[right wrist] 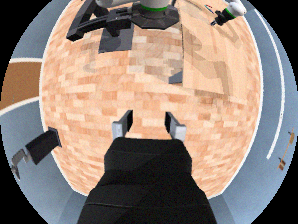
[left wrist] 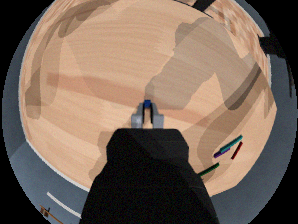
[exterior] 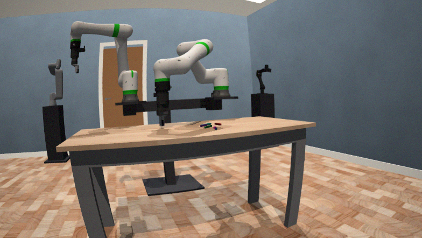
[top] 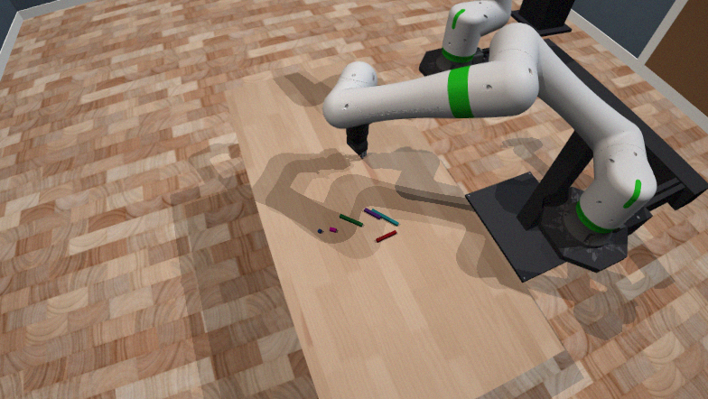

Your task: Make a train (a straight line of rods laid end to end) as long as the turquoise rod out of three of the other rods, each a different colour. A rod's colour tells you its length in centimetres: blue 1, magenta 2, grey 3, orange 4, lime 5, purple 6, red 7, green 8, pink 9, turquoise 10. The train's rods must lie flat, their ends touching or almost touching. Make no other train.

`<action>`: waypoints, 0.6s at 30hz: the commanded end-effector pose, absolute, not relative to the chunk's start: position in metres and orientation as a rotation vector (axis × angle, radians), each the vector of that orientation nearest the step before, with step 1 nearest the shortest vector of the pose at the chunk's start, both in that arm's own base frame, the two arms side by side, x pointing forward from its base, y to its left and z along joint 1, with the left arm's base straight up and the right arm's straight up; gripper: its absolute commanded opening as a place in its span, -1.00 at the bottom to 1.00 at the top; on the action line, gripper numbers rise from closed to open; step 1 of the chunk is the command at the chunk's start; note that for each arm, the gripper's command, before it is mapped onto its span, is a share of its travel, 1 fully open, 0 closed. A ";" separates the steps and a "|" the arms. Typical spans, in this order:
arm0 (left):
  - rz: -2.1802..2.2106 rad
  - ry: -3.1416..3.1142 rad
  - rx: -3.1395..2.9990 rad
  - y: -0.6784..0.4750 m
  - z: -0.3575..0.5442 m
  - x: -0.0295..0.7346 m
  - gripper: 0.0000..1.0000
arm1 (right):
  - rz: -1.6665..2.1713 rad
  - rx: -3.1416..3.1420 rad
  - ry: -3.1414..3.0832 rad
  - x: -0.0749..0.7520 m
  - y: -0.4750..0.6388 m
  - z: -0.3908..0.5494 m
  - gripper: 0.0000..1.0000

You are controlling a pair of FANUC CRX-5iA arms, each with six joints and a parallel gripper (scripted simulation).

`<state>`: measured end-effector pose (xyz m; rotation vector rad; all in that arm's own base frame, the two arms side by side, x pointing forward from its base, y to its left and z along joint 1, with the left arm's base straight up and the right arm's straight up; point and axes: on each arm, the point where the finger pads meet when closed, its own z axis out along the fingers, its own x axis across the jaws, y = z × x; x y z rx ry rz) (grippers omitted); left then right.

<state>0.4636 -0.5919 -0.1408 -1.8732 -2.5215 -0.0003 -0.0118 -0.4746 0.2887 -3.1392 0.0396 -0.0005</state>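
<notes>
Just below centre in the top view lie the magenta rod and red rod; the left hand, pinching a blue rod upper centre, should lower it flat, then release straight upward without twisting, while the right hand gapes empty.

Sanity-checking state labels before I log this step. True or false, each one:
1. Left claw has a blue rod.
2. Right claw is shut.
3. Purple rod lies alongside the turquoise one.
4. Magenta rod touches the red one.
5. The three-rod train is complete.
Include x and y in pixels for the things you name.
1. Left claw (top: 363,155) (exterior: 161,125) (left wrist: 147,107) (right wrist: 214,23) has a blue rod (left wrist: 147,103). True.
2. Right claw (exterior: 77,70) (right wrist: 149,120) is shut. False: open, nothing between its fingers.
3. Purple rod (top: 371,213) (exterior: 203,125) (left wrist: 220,153) lies alongside the turquoise rod (top: 386,218) (exterior: 208,124) (left wrist: 231,144). True.
4. Magenta rod (top: 333,229) (exterior: 215,127) touches the red rod (top: 386,236) (exterior: 218,124) (left wrist: 237,150). False: they lie well apart.
5. The three-rod train is complete. False: no three rods lie end to end.
</notes>
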 end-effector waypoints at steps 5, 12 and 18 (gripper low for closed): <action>0.001 -2.524 -1.874 -0.593 -0.146 0.464 -0.52 | 0.000 -3.141 0.040 -0.012 -0.475 0.290 1.00; 0.001 -2.524 -1.874 -0.593 -0.148 0.464 -0.52 | 0.000 -3.141 0.040 -0.012 -0.475 0.290 1.00; 0.001 -2.524 -1.874 -0.593 -0.149 0.464 -0.52 | 0.000 -3.141 0.040 -0.012 -0.475 0.290 1.00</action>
